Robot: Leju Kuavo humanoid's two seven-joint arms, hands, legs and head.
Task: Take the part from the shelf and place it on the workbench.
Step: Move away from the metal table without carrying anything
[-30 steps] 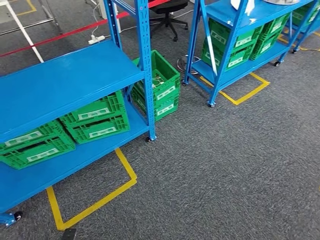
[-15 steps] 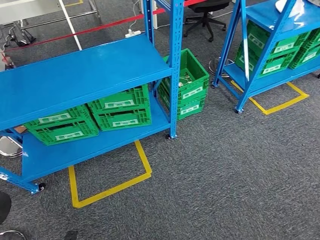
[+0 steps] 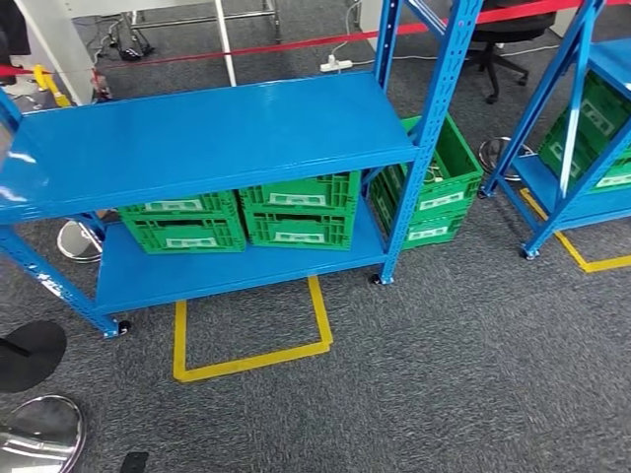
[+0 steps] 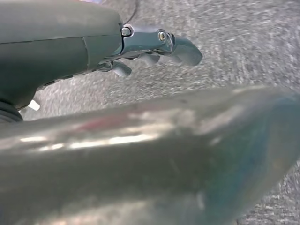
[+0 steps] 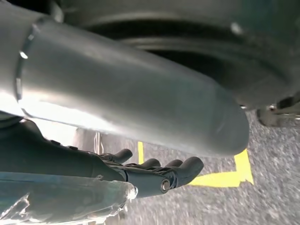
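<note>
The robot stands facing the blue shelf [image 3: 216,133], and no part is visible on its broad middle board; where the task's part lies cannot be told from here. Under that board, two stacks of two green crates [image 3: 298,209] sit side by side on the lower shelf, and a third stack of two rests on the carpet just past the shelf's right post, with what look like cables inside the top crate. A yellow floor marking [image 3: 249,360] frames the spot just in front of the shelf.

The left hand [image 4: 155,47] hangs beside the body, fingers loosely apart and gripping nothing. The right hand [image 5: 159,173] hangs likewise, fingers extended, slightly spread, empty.

The step in hand reads as the approach. To do it well, the robot should square up to the shelf over the yellow marking, stop fully, then find the part before raising an arm. Both arms should stay low until the shelf's posts are cleared.
</note>
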